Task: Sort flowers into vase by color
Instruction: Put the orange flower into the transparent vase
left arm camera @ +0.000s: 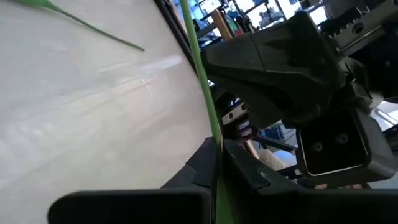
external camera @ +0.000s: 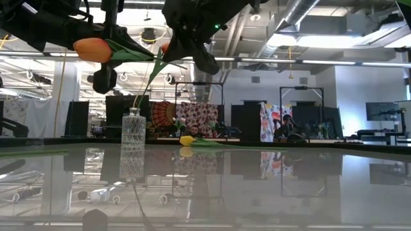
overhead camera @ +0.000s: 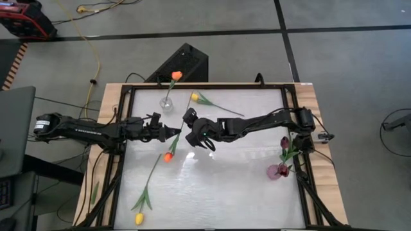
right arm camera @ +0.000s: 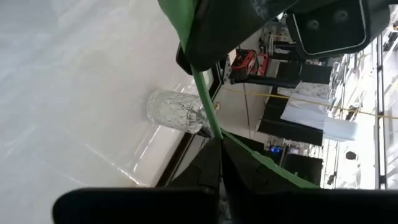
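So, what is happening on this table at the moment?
Both arms meet over the middle of the table, above an orange tulip. The left tool is shut on its green stem, and the right tool has closed on the same stem, so it looks like a handover. A clear vase already holds one orange flower, a pink vase holds two dark red ones, and two yellow tulips lie on the table.
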Action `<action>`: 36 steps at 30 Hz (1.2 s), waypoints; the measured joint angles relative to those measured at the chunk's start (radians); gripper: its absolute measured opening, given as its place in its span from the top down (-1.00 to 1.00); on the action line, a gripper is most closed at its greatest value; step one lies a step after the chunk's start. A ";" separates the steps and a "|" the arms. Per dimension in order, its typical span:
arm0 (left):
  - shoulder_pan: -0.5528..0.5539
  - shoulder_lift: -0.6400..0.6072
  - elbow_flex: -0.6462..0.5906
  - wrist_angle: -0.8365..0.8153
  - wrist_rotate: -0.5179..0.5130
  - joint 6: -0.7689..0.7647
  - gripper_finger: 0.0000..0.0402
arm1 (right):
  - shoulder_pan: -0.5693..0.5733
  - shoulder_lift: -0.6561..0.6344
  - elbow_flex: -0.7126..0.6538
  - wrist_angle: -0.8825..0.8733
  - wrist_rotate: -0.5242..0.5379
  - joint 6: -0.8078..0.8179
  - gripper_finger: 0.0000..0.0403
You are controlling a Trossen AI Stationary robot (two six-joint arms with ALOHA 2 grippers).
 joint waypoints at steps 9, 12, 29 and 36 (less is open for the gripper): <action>0.000 0.000 0.000 -0.011 0.014 0.041 0.96 | 0.041 0.000 0.000 0.002 -0.002 -0.008 0.52; 0.000 0.000 0.000 -0.012 0.019 0.042 0.99 | 0.055 0.000 0.000 0.003 -0.010 -0.008 0.34; 0.000 0.000 0.000 -0.011 0.041 0.048 0.99 | 0.027 0.000 0.000 -0.014 -0.040 -0.008 0.18; -0.001 0.000 0.000 -0.010 0.106 0.075 0.99 | 0.036 0.000 0.000 -0.015 -0.040 -0.001 0.64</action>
